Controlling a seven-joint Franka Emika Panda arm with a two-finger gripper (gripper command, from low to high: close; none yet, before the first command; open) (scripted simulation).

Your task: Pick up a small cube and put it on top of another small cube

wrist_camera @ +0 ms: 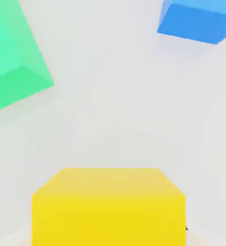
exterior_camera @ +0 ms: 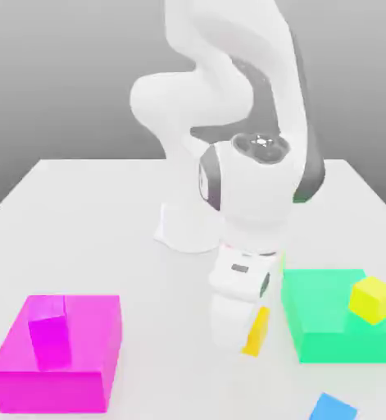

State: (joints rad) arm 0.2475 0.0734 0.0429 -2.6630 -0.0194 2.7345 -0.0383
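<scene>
Nearest in the exterior view: blue cube (exterior_camera: 333, 407), small, flat on the white tabletop (exterior_camera: 81, 205) at the front, toward the exterior view's right. In the hand view the same blue cube (wrist_camera: 196, 19) lies apart from the yellow-orange block (wrist_camera: 109, 206).

Front, exterior view's left: big magenta block (exterior_camera: 56, 354), w/ a small magenta cube (exterior_camera: 50, 330) on top, slightly tilted, same colour so edges are faint.

Mid: yellow-orange block (exterior_camera: 257, 331), plain matte sides, no markings, sits right under the arm's hand (exterior_camera: 241, 283), leaning a bit; it's just beside the green block, a narrow gap between. Can't tell whether the jaws are clenched on it or released — fingers hidden behind the hand and the block.

Exterior view's right: large green block (exterior_camera: 331, 324), flat on the tabletop, carrying a small yellow cube (exterior_camera: 373, 299) on its top near the far right edge, turned at an angle. Green block (wrist_camera: 11, 57) also seen in the hand view.

Behind: white arm base (exterior_camera: 188, 230), well back from all blocks.
</scene>
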